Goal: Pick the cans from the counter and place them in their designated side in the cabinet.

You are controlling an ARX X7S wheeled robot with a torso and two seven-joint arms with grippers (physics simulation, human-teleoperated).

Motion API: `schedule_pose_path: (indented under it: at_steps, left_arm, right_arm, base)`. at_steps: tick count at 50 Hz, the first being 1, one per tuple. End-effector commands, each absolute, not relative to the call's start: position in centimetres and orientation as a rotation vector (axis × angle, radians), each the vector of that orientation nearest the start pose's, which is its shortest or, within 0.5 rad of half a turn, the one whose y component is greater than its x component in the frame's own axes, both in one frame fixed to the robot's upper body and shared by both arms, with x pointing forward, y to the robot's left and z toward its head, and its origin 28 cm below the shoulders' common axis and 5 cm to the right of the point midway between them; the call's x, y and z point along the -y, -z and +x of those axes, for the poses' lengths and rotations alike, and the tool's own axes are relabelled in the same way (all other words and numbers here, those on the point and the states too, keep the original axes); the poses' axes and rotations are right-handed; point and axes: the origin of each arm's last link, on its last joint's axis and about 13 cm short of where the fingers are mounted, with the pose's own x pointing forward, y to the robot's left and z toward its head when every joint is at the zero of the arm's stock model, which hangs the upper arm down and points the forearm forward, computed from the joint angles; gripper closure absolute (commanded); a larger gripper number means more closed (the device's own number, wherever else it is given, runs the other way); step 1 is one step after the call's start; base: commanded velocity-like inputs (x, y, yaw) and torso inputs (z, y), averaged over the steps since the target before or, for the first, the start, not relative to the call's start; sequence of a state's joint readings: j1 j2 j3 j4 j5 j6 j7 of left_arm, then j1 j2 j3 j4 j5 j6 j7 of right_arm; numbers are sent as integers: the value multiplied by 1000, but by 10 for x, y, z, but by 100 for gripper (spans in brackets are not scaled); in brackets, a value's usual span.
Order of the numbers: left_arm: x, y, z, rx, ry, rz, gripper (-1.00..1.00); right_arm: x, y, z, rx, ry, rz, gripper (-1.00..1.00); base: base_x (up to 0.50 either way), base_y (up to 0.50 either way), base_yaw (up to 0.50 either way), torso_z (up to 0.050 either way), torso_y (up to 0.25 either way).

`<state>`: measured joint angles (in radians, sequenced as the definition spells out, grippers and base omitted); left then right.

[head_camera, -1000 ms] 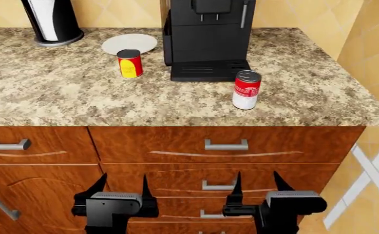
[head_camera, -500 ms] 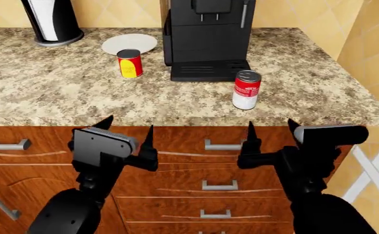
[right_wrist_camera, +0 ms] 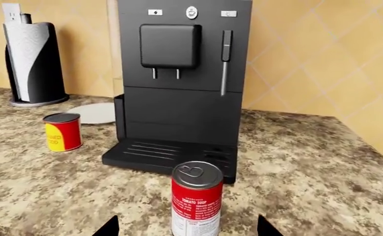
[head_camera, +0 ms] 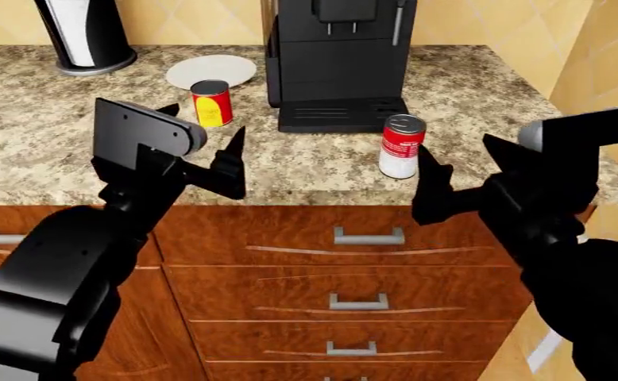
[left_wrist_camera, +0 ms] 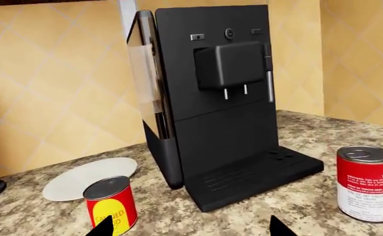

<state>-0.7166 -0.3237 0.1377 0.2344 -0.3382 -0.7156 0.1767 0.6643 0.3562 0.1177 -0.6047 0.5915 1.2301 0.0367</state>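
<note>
The speckled bench (head_camera: pixel 97 159) fills the upper frame, red-and-white can (head_camera: pixel 401 146) right of centre, red-and-yellow can (head_camera: pixel 211 103) upper left. Both end effectors, left (head_camera: pixel 198 147) and right (head_camera: pixel 461 178), are spread wide, holding nothing. Each should line up straight with its can before closing.

Paper-towel roll (head_camera: pixel 83 32): top cut off by the head view's edge.
Coffee machine (head_camera: pixel 339 59): top out of frame in the head view.
Left gripper (left_wrist_camera: pixel 188 227): only two fingertips show in its wrist view.
Right gripper (right_wrist_camera: pixel 187 227): likewise, tips only.
Red-and-white can (right_wrist_camera: pixel 196 198): base cut off in the right wrist view; label print too small to read in the head view.
</note>
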Motion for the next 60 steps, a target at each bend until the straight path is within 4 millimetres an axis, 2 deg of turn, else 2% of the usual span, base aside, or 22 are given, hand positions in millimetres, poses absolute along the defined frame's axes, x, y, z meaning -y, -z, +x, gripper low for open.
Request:
schedule_pose_path:
  at_steps: [1,18,43,60]
  left_arm:
    - [-248,-225,318,191,342,131,-100]
    - [-249,-229,320,207,333,130,-100]
    - [-249,-231,322,218,327,118,-100]
    - [-249,-234,324,230,318,133,-100]
  right_arm:
    - [154,-234,276,-4,-294,-21,-100]
    - [153,-230,295,-38,-315,-40,-100]
    - [158,-220,305,-67,-290,-35,-100]
    - [159,-213,327,-75,-293,-25,-100]
  base:
    - [0,0,0,0,0]
    - [0,0,0,0,0]
    - [0,0,0,0,0]
    - [0,0,0,0,0]
